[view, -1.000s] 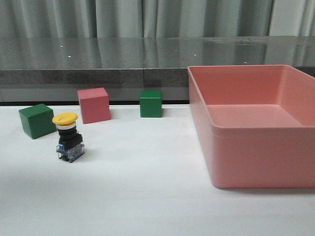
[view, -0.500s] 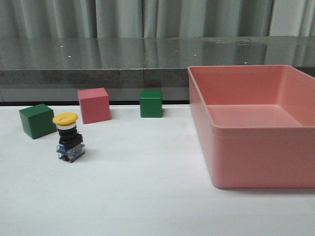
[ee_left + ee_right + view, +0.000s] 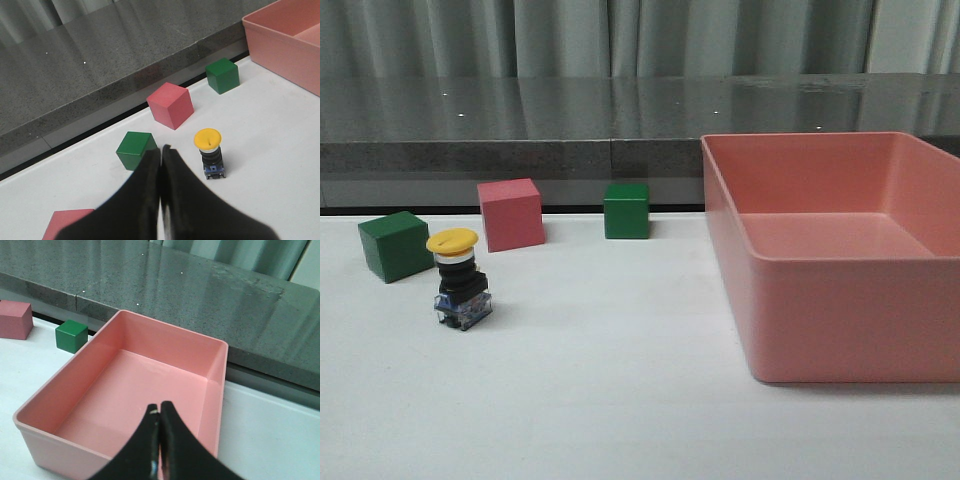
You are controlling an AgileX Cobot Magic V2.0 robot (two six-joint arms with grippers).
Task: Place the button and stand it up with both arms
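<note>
The button stands upright on the white table at the left, yellow cap up, blue-clear base down. It also shows in the left wrist view. My left gripper is shut and empty, held above the table, apart from the button. My right gripper is shut and empty, above the pink bin. Neither arm shows in the front view.
A green cube, a pink cube and a second green cube stand behind the button. A large empty pink bin fills the right side. Another pink cube lies near my left gripper. A grey ledge runs behind the table.
</note>
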